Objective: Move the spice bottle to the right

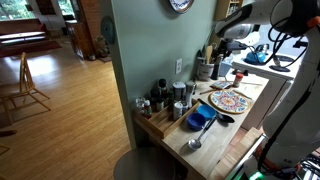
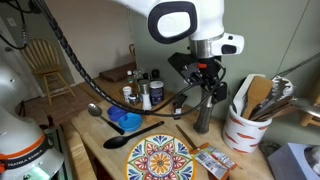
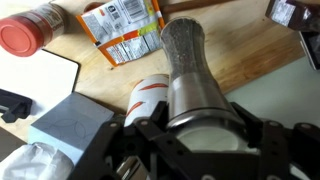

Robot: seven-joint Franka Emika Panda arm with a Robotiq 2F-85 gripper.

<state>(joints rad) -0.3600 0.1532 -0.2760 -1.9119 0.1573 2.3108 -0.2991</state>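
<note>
The spice bottle (image 3: 188,60) is a tall steel grinder with dark spice showing at its far end. In the wrist view it is held above the wooden counter, and it also shows in an exterior view (image 2: 203,112). My gripper (image 3: 190,128) has a finger on each side of the bottle's wide top and is shut on it. In an exterior view the gripper (image 2: 204,82) sits directly above the bottle, which looks upright with its base above the counter. In the wide exterior view the gripper (image 1: 224,47) is small and the bottle is hard to make out.
A white utensil crock (image 2: 246,128) stands right beside the bottle. A patterned plate (image 2: 160,160), a blue bowl (image 2: 127,120), spoons and a tray of jars (image 2: 140,92) lie further off. A snack packet (image 3: 125,35) and a red-lidded jar (image 3: 30,30) lie near.
</note>
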